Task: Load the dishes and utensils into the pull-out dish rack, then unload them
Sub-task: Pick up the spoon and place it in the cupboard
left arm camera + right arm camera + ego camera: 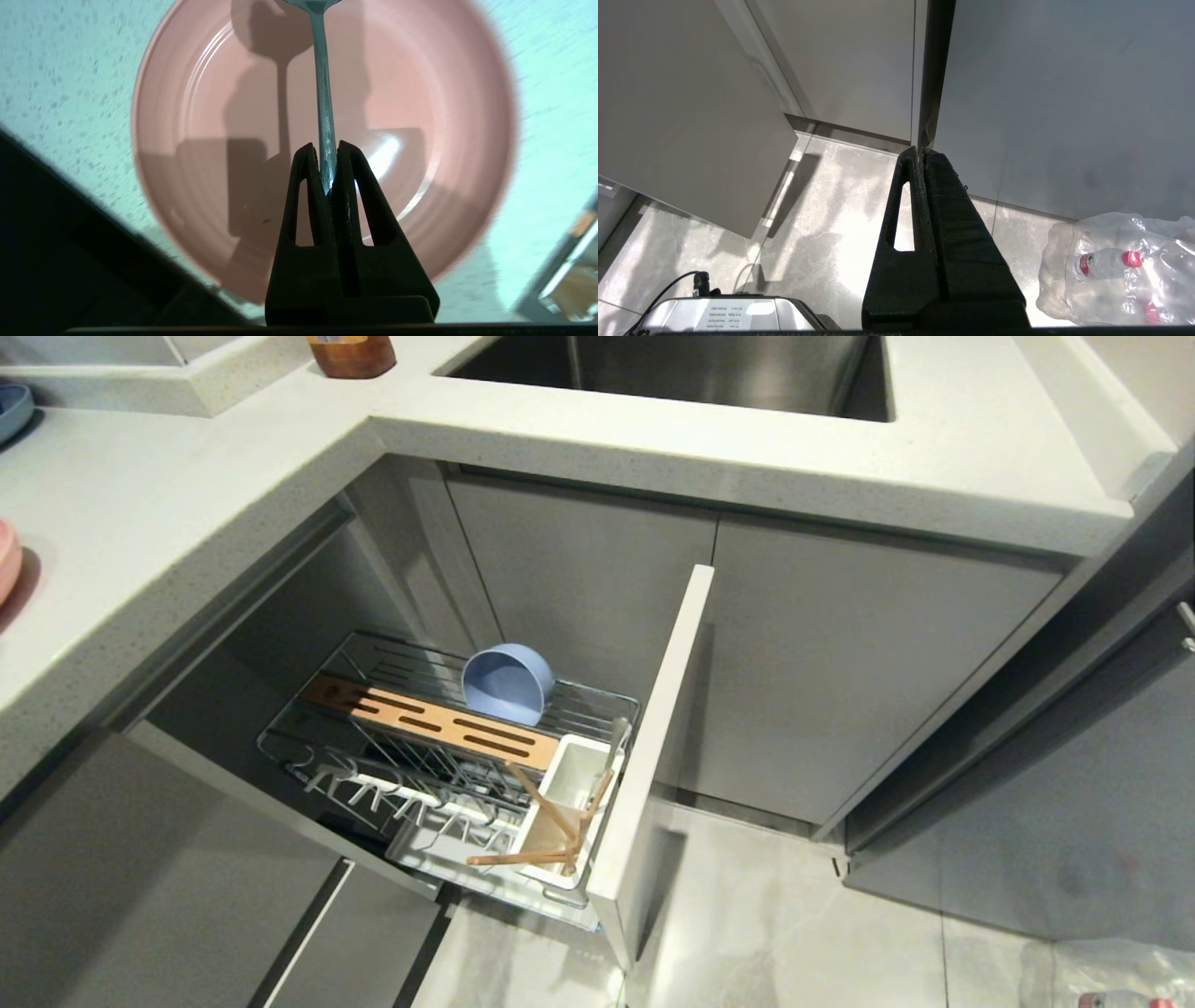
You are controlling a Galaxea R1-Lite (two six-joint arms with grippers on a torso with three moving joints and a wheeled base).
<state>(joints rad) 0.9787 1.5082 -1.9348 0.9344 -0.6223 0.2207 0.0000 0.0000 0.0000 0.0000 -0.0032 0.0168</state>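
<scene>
Pink round plate [196, 186] flat on the speckled white table [70, 84], under the left gripper [329, 154], jaws clenched on a slim grey metal spoon [322, 84]. Pale blue round bowl [509, 683] on edge in the chrome wire pull-out dish rack [317, 747]; light-brown wooden chopsticks [546, 812] in the white plastic caddy [583, 770]. Right gripper [923, 154] over the floor, jaws pressed together, empty.

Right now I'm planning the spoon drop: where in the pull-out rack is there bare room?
Free: the chrome wire grid left of the pale blue round bowl, behind the slotted copper-brown strip. Crowded: the white plastic caddy, with wooden chopsticks leaning across it. The left gripper grips the grey metal spoon.
</scene>
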